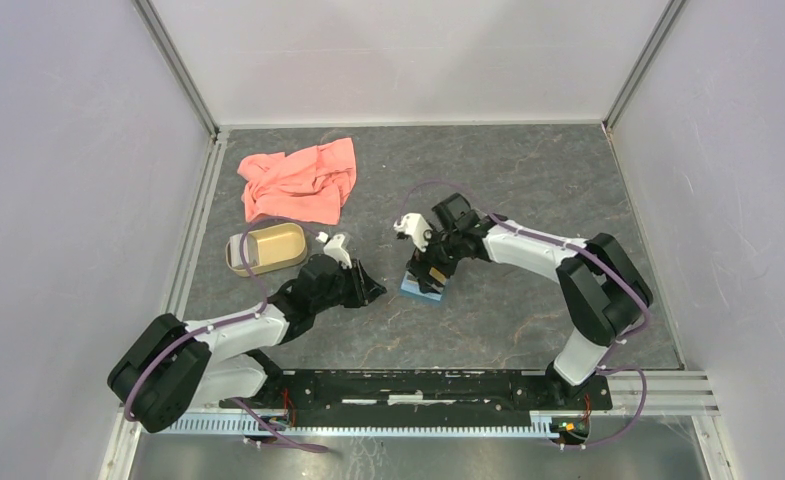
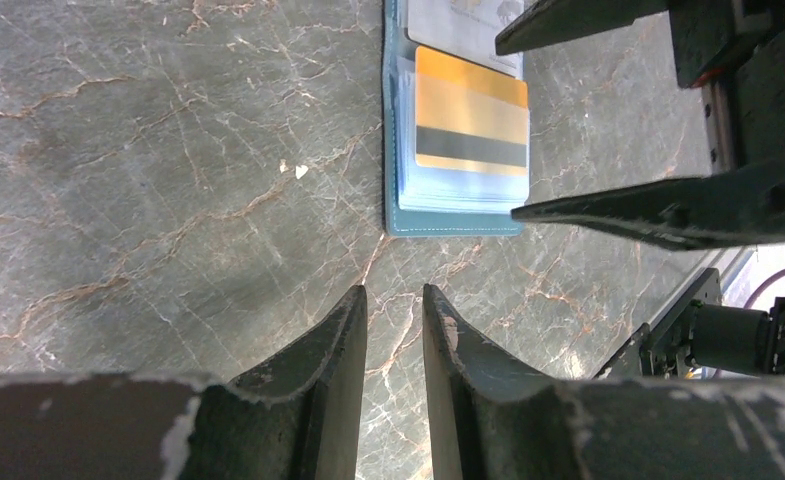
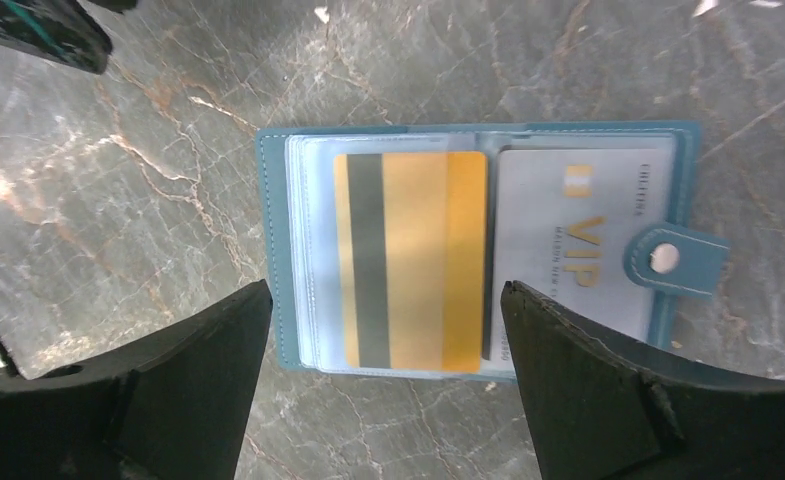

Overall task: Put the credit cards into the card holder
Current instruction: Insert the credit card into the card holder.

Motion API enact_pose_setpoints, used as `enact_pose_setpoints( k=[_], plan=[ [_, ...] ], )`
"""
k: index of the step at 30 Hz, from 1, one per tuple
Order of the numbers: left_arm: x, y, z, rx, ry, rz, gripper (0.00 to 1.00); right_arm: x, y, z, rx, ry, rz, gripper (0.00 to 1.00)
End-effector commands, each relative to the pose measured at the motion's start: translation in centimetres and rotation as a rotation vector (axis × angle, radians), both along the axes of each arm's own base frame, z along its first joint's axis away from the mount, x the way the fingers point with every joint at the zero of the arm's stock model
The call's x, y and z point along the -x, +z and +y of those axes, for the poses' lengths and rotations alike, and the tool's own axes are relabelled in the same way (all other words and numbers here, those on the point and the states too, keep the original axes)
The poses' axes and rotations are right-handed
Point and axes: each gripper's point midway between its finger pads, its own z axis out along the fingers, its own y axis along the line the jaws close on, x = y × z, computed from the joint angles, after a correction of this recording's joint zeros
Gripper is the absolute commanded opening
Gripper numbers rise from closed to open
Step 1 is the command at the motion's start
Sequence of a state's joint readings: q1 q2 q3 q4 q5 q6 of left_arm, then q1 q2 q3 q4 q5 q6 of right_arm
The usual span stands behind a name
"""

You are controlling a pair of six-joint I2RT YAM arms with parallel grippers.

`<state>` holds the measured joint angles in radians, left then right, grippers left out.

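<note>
The teal card holder (image 3: 273,250) lies open on the grey marble table, its snap tab (image 3: 668,258) folded over the back half. A gold-yellow credit card (image 3: 413,260) with a dark stripe lies over the clear sleeves on the front half. A pale "VIP" card (image 3: 568,240) sits in the back half. My right gripper (image 3: 388,290) hovers just above the holder, jaws wide apart and empty. From above, the holder (image 1: 423,288) sits under the right gripper (image 1: 430,265). My left gripper (image 2: 395,295) stands a little short of the holder (image 2: 396,200), jaws narrowly parted around nothing.
A salmon-pink cloth (image 1: 301,180) lies crumpled at the back left. A tan oval dish (image 1: 268,248) sits just behind the left arm. Pale enclosure walls stand on three sides of the table. The right gripper's fingers (image 2: 668,210) cross the left wrist view beside the holder.
</note>
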<state>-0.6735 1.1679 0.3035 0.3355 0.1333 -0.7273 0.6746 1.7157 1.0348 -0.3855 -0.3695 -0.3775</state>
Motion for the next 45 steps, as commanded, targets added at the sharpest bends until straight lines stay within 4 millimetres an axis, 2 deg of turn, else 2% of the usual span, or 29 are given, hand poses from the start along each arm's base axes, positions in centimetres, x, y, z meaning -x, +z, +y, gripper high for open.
enact_pose_setpoints(
  k=[1, 6, 9, 10, 11, 13, 14, 15, 17, 20, 27, 30, 37, 45],
  plan=[
    [-0.2, 1.4, -0.8, 0.072, -0.004, -0.023, 0.34, -0.3, 4.2, 1.5, -0.212, 0.073, 0.014, 0.92],
    [-0.1, 1.6, -1.1, 0.085, -0.014, -0.023, 0.34, -0.6, 5.1, 1.2, -0.3, 0.078, 0.064, 0.93],
    [-0.1, 1.7, -1.1, 0.095, -0.011, -0.026, 0.34, -1.9, 5.3, 0.7, -0.298, 0.052, 0.027, 0.89],
    [-0.1, 1.7, -1.1, 0.101, -0.009, -0.026, 0.34, -2.4, 5.2, 0.6, -0.286, 0.042, 0.015, 0.81],
    [0.0, 1.7, -1.1, 0.109, -0.007, -0.022, 0.34, -2.8, 4.9, 0.5, -0.271, 0.032, 0.013, 0.66],
    [0.0, 1.7, -1.3, 0.127, -0.002, -0.016, 0.33, -3.6, 4.5, 0.3, -0.246, 0.013, 0.001, 0.41],
    [0.1, 1.7, -1.3, 0.135, 0.0, -0.011, 0.33, -4.1, 4.3, 0.2, -0.231, 0.003, -0.012, 0.24],
    [0.2, 1.5, -1.3, 0.14, 0.003, -0.004, 0.33, -4.8, 4.0, -0.1, -0.207, -0.015, -0.035, 0.14],
    [0.3, 1.2, -1.3, 0.147, 0.013, 0.012, 0.32, -5.8, 3.2, -0.9, -0.153, -0.045, -0.073, 0.0],
    [0.6, 0.6, -1.6, 0.161, 0.017, 0.039, 0.31, -6.3, 1.9, -1.4, -0.1, -0.045, -0.078, 0.0],
    [0.8, -0.2, -3.6, 0.177, -0.001, 0.08, 0.31, -5.4, -0.7, -1.7, -0.037, -0.011, -0.031, 0.0],
    [0.8, -1.1, -4.3, 0.157, -0.001, 0.108, 0.31, -4.3, -1.3, -1.7, -0.029, 0.026, -0.002, 0.0],
    [0.6, -2.9, -5.0, 0.121, 0.011, 0.171, 0.31, -0.7, -0.7, -0.2, -0.09, 0.153, 0.056, 0.0],
    [-0.4, -4.2, -4.4, 0.022, 0.043, 0.171, 0.31, 1.1, 0.3, 0.7, -0.137, 0.166, 0.09, 0.0]
  ],
)
